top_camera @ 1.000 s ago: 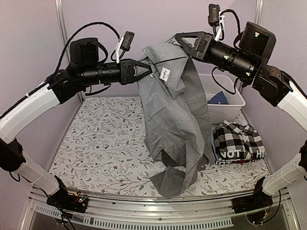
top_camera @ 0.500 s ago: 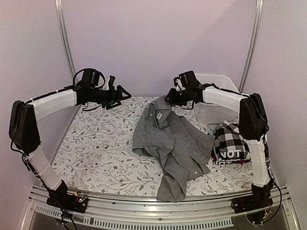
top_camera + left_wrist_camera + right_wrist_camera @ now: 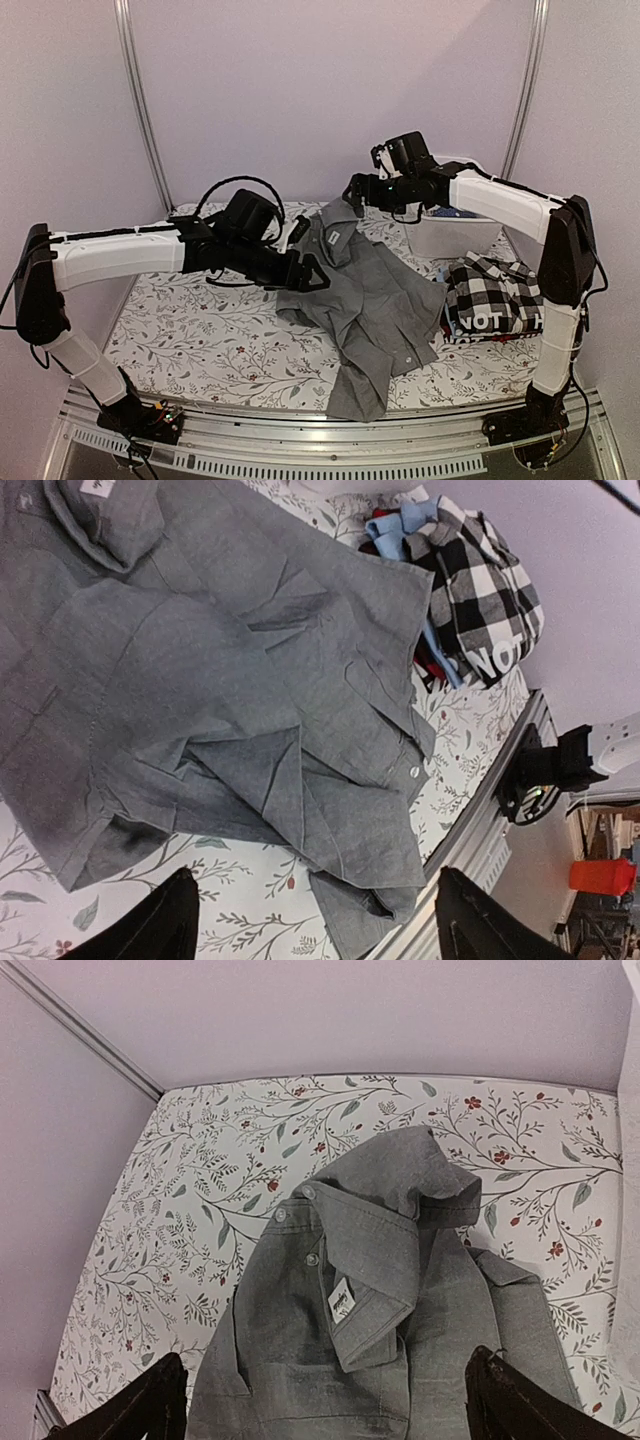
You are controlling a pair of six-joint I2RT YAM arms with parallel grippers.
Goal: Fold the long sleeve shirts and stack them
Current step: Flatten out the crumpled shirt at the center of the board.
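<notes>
My left gripper [image 3: 312,272] hangs with its jaws spread wide and nothing between them, at the 9 o'clock edge of the grey button-up shirt [image 3: 375,300]. My right gripper [image 3: 350,196] hovers over the shirt's collar [image 3: 375,1250] at 12 o'clock, its jaws likewise apart and empty. The grey shirt lies crumpled and unfolded in the middle of the floral table [image 3: 200,330], with the collar toward 12 and the hem trailing to the near rail at 6. A small white label [image 3: 343,1300] shows inside the neck. At 3 o'clock of it sits a folded stack. The black-and-white checked shirt with white letters "NOT" [image 3: 487,322] is on top, and a pale blue shirt [image 3: 395,525] peeps out at the side. The grey shirt's edge lies right against that stack. A white bin [image 3: 445,238] stands at 2 o'clock, behind the stack
</notes>
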